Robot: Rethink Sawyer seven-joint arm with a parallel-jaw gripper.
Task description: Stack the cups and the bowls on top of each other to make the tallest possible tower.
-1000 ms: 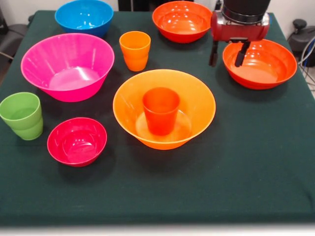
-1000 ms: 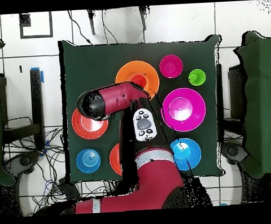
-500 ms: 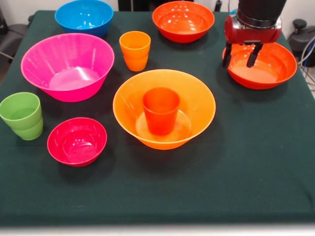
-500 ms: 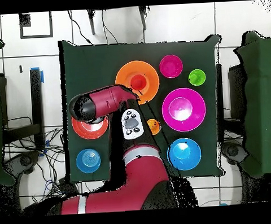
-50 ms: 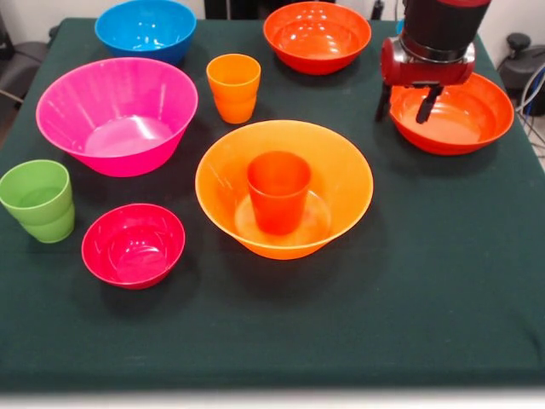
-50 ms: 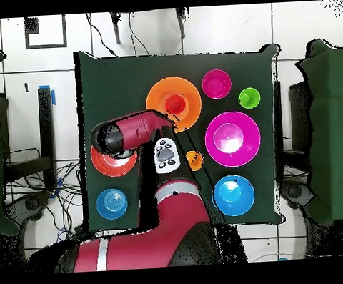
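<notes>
Since a second ago the gripper (image 5: 404, 102) has slid right from the gap between the two red-orange bowls and now sits lower over the left rim of the right-hand red-orange bowl (image 5: 456, 119), upper right of the front frame; nothing else on the counter (image 5: 426, 290) has shifted. Jaws are spread and empty, one finger outside the rim, the other over the bowl's inside, so it looks lined up for a rim pinch, not yet closed. Tower so far is just the wide orange bowl (image 5: 332, 183) at centre with the red-orange cup (image 5: 278, 192) standing upright inside it. Loose pieces: second red-orange bowl (image 5: 317, 36) top centre, orange cup (image 5: 233, 87) just above the tower, blue bowl (image 5: 146, 29) top left, pink bowl (image 5: 117, 115) left, green cup (image 5: 37, 201) far left, crimson bowl (image 5: 133, 244) lower left. Overhead view: arm covers part of the target bowl, its rim and some of its inside show under the wrist, so can't confirm finger depth from there. To do this step well, I'd drop straight down until the wall is properly between the fingers, then close gently, since glossy plastic will slip or tip if pinched at the very lip. Lift level, clear the orange bowl's rim before moving across, watch the upright cup.
</notes>
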